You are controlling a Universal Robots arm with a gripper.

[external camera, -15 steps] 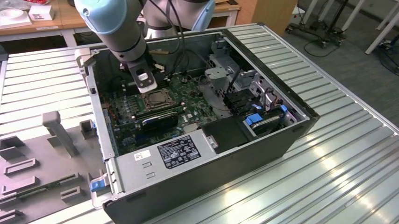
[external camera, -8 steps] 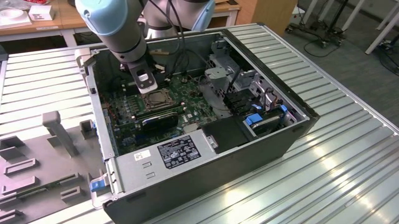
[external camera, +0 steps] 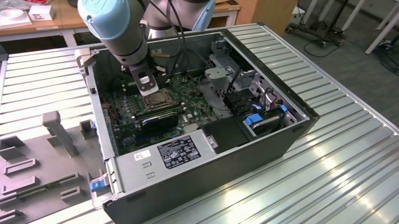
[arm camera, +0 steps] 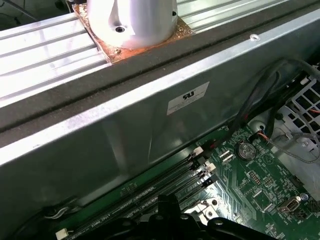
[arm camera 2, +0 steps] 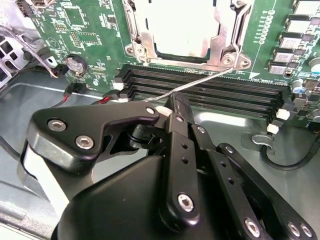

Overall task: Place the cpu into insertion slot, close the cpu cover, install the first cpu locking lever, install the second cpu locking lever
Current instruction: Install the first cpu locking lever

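Progress looks well past the first step. In the second wrist view the cpu (arm camera 2: 181,22) lies seated in the insertion slot (arm camera 2: 226,54), its pale metal top glaring, and the cpu cover (arm camera 2: 142,36) appears to lie down flat around it, the silver frame bordering the chip on both sides. A thin locking lever (arm camera 2: 200,82) runs slantwise from the socket's corner over the black memory slots (arm camera 2: 210,90) toward the gripper (arm camera 2: 167,111); its free end sits right at the fingertips, so at least this lever seems unlatched. Whether the other lever is already hooked down, I cannot tell.

The gripper's black fingers are drawn together with almost no gap, and they hold nothing, though the lever's end lies close by.

In the exterior view the arm (external camera: 118,32) reaches down into an open computer case (external camera: 206,182) lying on its side, with the gripper just above the socket on the green motherboard (external camera: 187,93). The case rests on a ribbed metal table (external camera: 349,158). Grey foam fixtures (external camera: 37,158) sit at the exterior view's left. Beyond the table are wooden desks (external camera: 44,28), white boxes and a carpeted floor (external camera: 367,60) with a wheeled stand.
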